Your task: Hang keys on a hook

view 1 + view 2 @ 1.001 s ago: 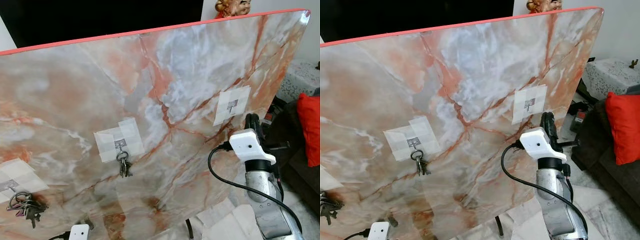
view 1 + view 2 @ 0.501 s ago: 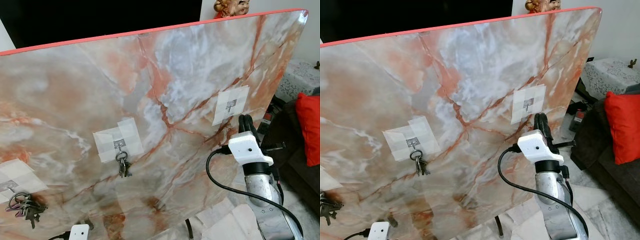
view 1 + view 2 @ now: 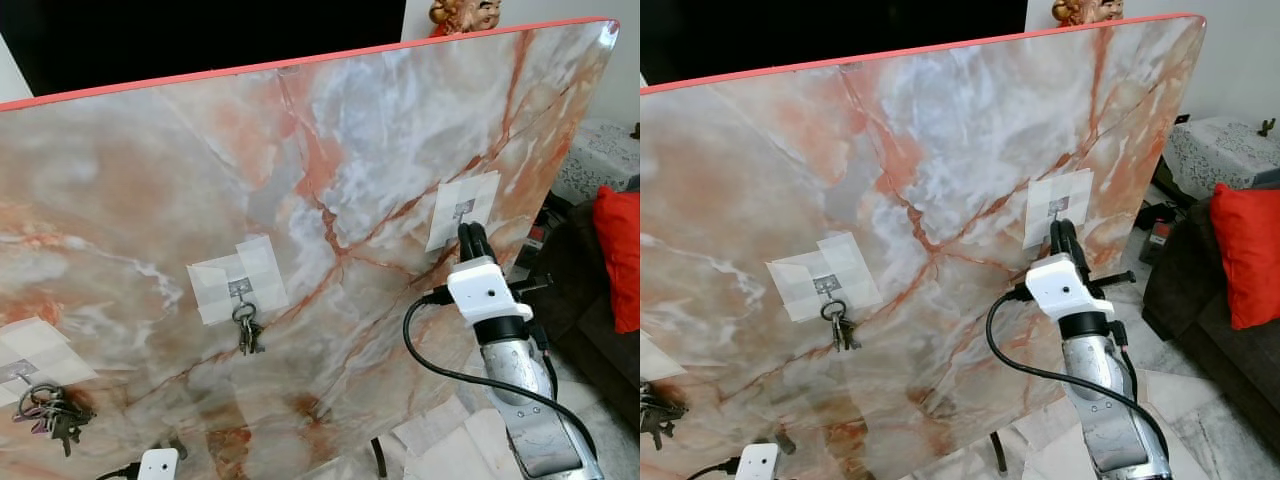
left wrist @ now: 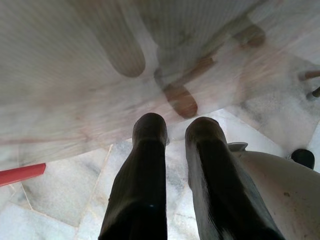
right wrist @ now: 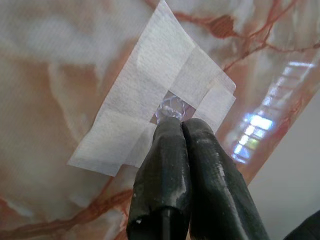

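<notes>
A tilted marble-patterned board (image 3: pixel 330 130) carries three small hooks held on with white tape. A big bunch of keys (image 3: pixel 50 410) hangs from the left hook, and a smaller bunch of keys (image 3: pixel 247 332) hangs from the middle hook (image 3: pixel 238 290). The right hook (image 3: pixel 464 210) is bare. My right gripper (image 3: pixel 470 232) is shut just below it, fingertips almost touching the clear hook (image 5: pixel 169 109); I see nothing held between the fingers. My left gripper (image 4: pixel 175 130) hangs low by the board's bottom edge, fingers close together with nothing in them.
A red cushion (image 3: pixel 1240 250) lies on a dark sofa to the right. A small table with a lace cloth (image 3: pixel 1215 145) stands behind it. Pale marble floor tiles (image 4: pixel 60 190) lie under the board. A black cable (image 3: pixel 440 360) loops off my right wrist.
My right gripper has moved left along the board, from below and right of the taped right hook to just beneath it. The keys have not moved.
</notes>
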Tool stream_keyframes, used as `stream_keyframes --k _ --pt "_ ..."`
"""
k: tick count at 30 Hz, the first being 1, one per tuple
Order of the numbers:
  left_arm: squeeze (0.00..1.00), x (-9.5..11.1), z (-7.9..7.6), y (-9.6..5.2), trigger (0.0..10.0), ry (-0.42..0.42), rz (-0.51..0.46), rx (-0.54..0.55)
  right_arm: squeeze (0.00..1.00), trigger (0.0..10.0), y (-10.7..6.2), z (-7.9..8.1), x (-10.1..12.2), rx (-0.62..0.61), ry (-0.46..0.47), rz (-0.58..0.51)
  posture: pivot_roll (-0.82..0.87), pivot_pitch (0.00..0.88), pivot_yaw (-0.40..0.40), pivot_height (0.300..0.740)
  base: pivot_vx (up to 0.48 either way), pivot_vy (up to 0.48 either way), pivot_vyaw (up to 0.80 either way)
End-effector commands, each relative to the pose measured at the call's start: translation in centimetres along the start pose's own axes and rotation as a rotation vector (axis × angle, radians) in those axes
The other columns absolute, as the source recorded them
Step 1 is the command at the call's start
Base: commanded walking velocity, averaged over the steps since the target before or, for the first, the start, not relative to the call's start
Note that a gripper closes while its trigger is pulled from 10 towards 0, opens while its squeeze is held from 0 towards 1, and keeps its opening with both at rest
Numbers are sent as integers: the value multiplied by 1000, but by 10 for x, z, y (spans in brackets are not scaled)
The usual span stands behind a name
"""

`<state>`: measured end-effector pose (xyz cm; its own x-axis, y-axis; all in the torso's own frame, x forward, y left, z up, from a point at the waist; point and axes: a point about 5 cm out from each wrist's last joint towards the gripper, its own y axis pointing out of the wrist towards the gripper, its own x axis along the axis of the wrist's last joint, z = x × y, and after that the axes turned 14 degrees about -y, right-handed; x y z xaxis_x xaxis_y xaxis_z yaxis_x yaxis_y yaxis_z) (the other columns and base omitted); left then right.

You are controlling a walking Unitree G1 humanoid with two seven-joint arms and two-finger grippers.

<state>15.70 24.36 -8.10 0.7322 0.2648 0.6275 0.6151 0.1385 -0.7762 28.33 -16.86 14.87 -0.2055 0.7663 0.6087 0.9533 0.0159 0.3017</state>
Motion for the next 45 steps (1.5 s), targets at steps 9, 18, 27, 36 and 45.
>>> stream_keyframes --k 9,18,27,36,45 --pt "0 -1 4 -1 10000 18 5 6 0 10000 5 1 -4 10 36 23 95 0 2 740 0 0 0" --pt "0 -1 3 -1 10000 20 3 6 0 10000 11 1 -5 6 50 27 96 0 0 740 0 0 0" --pt "0 -1 4 -1 10000 20 3 7 0 10000 13 1 -4 6 70 12 97 0 0 740 0 0 0" --pt "0 -1 4 -1 10000 21 3 9 0 10000 14 3 -6 12 74 22 98 0 -1 740 0 0 0" --pt "0 0 4 -1 10000 25 3 10 0 10000 15 1 -9 4 101 49 97 0 0 740 0 0 0"
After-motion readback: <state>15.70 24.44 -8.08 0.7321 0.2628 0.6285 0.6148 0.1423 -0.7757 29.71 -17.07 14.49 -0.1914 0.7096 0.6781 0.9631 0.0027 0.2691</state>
